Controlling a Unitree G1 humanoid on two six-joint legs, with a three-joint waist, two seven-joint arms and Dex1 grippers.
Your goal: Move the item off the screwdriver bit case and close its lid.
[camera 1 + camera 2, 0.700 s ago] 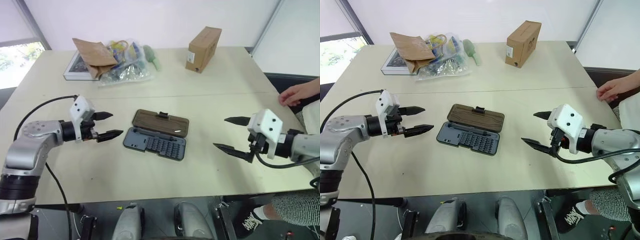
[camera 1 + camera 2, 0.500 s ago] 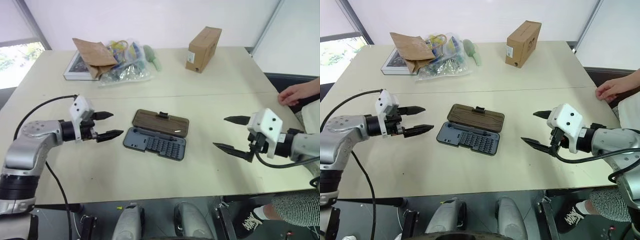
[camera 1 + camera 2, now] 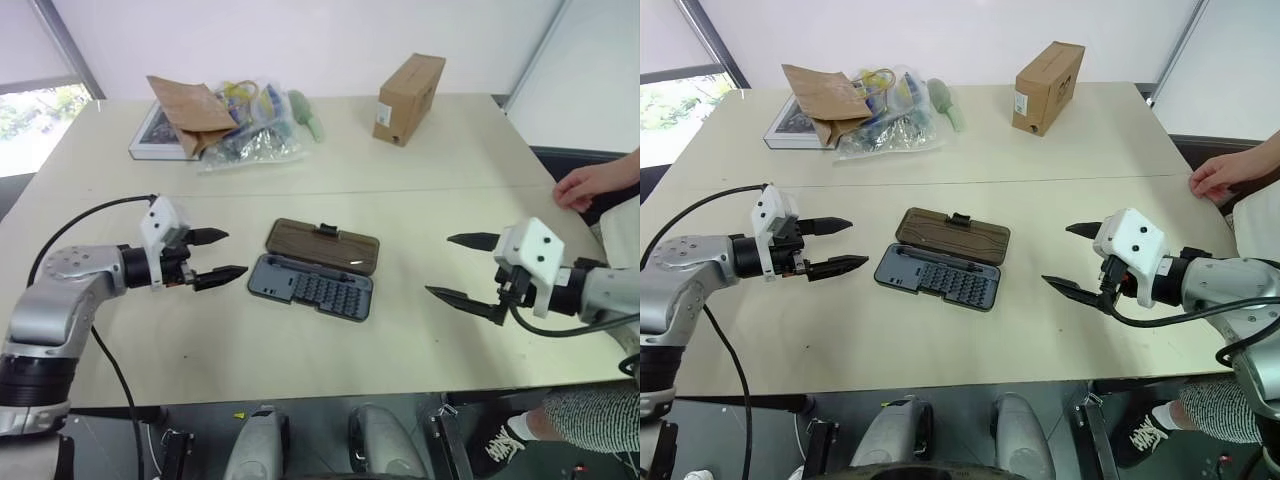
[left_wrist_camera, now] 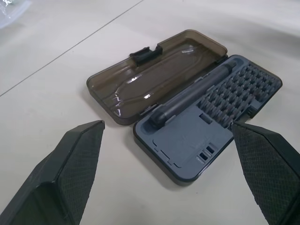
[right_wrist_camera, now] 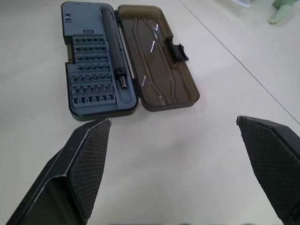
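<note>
The screwdriver bit case (image 3: 310,287) lies open in the middle of the table, its slate-grey tray toward me with rows of bit slots and a dark driver handle (image 5: 112,42) along the hinge. The brown ribbed lid (image 3: 322,245) lies flat on the far side, its black latch (image 3: 325,230) at the far edge. A tiny pale glint of light shows on the lid near the hinge at the case's right end. My left gripper (image 3: 236,254) hovers open just left of the case. My right gripper (image 3: 439,266) hangs open a little way to the case's right. Neither touches anything.
A cardboard box (image 3: 408,85) stands at the back right. A brown paper bag (image 3: 190,105), a plastic bag of items (image 3: 250,135) and a book (image 3: 150,140) lie at the back left. A person's hand (image 3: 595,185) rests at the table's right edge.
My left gripper has drifted slightly sideways. The right gripper and the case have stayed where they were.
</note>
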